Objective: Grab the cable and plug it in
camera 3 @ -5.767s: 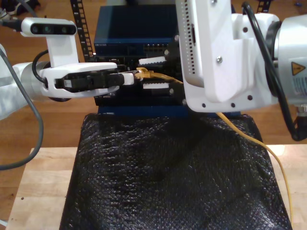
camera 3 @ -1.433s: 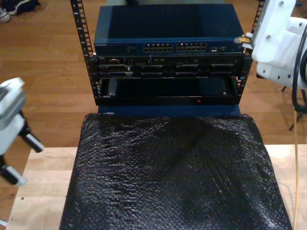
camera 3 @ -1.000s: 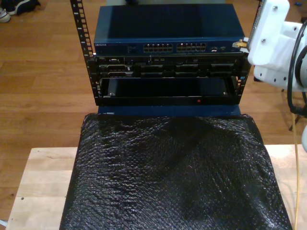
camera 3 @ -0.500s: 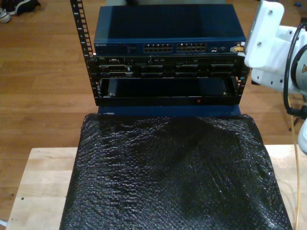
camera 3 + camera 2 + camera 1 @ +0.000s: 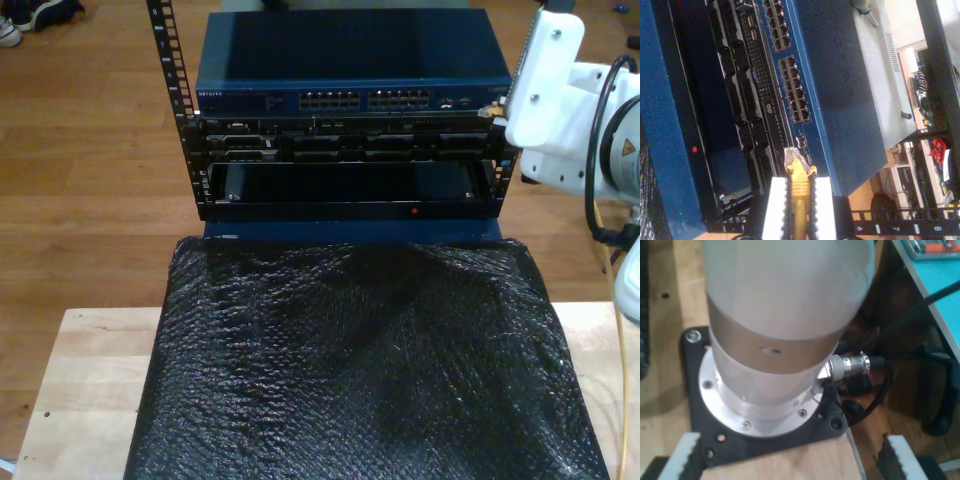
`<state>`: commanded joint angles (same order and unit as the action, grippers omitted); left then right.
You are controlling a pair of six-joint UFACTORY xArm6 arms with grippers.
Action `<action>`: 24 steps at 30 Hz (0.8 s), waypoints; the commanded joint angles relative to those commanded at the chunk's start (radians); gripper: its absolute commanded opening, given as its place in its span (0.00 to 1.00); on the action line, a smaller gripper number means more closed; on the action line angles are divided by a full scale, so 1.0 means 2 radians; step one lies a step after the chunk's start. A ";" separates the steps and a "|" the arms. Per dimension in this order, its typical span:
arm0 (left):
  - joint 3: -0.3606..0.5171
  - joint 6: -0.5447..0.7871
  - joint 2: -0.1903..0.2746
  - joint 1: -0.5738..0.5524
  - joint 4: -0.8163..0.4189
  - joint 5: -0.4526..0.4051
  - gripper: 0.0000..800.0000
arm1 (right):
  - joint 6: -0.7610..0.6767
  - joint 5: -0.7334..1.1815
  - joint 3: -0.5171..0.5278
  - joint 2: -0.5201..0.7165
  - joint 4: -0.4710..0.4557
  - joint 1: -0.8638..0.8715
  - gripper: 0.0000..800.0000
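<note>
Your second gripper (image 5: 799, 210) clamps the thin orange-yellow network cable (image 5: 799, 200), clear plug (image 5: 792, 157) near the blue switch's ports (image 5: 792, 95), exterior view's upper right. First gripper (image 5: 790, 465) looks spread, empty.

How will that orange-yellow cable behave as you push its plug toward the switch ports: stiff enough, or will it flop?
Probably floppy: the cable hangs slack at the exterior view's right. The short tip past my second gripper looks straight, so it should hold aim. The clear plug is small and likely fragile, so misalignment against the blue switch could bend it.
</note>
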<state>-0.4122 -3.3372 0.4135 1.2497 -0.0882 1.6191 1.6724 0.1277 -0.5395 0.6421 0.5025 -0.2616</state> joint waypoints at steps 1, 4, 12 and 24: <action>0.008 0.001 0.000 0.006 -0.004 -0.010 1.00 | 0.000 0.000 0.000 0.000 0.000 0.000 0.00; 0.028 0.009 0.005 0.013 -0.018 -0.028 1.00 | 0.000 -0.001 0.000 0.000 0.000 -0.001 0.00; 0.047 0.038 0.024 0.018 -0.021 -0.076 1.00 | 0.000 -0.001 0.000 -0.002 0.000 0.000 0.00; 0.091 0.091 0.035 0.064 -0.017 -0.155 1.00 | 0.000 -0.018 0.005 -0.004 0.000 0.000 0.00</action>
<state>-0.2296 -3.1546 0.4841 1.3786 -0.1220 1.3092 1.6724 0.0909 -0.5288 0.6345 0.5025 -0.2616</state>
